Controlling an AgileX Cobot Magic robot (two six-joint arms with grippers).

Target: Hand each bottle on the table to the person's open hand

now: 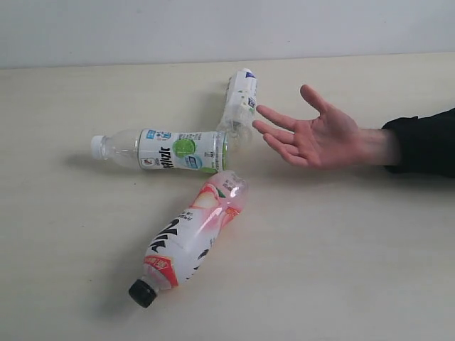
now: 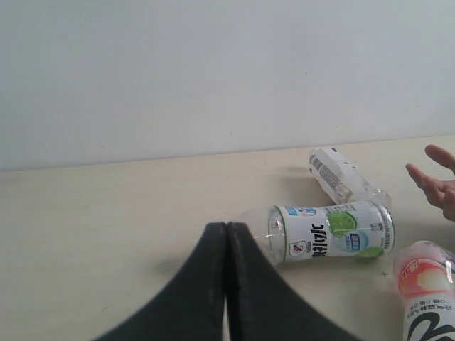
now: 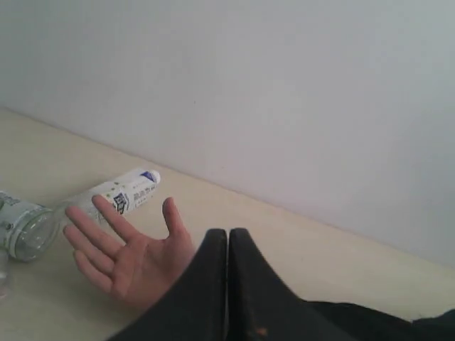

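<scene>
Exterior: the lime-labelled bottle point(image 1: 178, 150) lies with its base toward the open hand point(image 1: 320, 135) and its white cap away. The pink-labelled bottle point(image 1: 192, 241) points its black cap away too. The white-labelled bottle point(image 1: 240, 99) lies just beside the hand.
Left wrist: the left gripper point(image 2: 226, 231) is pressed together, empty.
Right wrist: the right gripper point(image 3: 228, 234) is likewise pressed together.

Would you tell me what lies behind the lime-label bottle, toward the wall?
A white-label bottle lies there on the table; the lime-label bottle partly hides its near end.

Three bottles point(image 1: 181, 150) lie on the table point(image 1: 71, 284) by an open palm point(image 1: 323, 138).
</scene>
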